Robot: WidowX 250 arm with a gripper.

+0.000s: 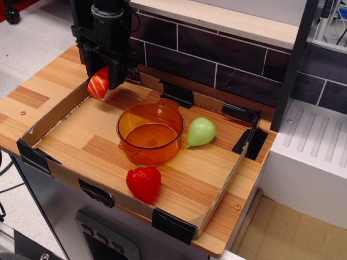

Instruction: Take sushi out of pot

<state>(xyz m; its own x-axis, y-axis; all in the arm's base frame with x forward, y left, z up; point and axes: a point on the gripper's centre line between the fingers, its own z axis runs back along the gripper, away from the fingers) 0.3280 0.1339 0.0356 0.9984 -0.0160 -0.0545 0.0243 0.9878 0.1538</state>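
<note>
The sushi (98,85), orange-red with white stripes, sits between the fingers of my black gripper (104,81) over the back-left corner of the tray, left of and beyond the pot. The gripper is shut on it. I cannot tell whether the sushi touches the tray floor. The translucent orange pot (150,133) stands upright in the middle of the tray, and nothing shows inside it.
A cardboard-walled wooden tray (65,111) with black tape corners holds everything. A red strawberry (143,183) lies in front of the pot. A green pear (201,131) lies to the pot's right. A dark tiled wall rises behind, and a white rack (312,141) stands at right.
</note>
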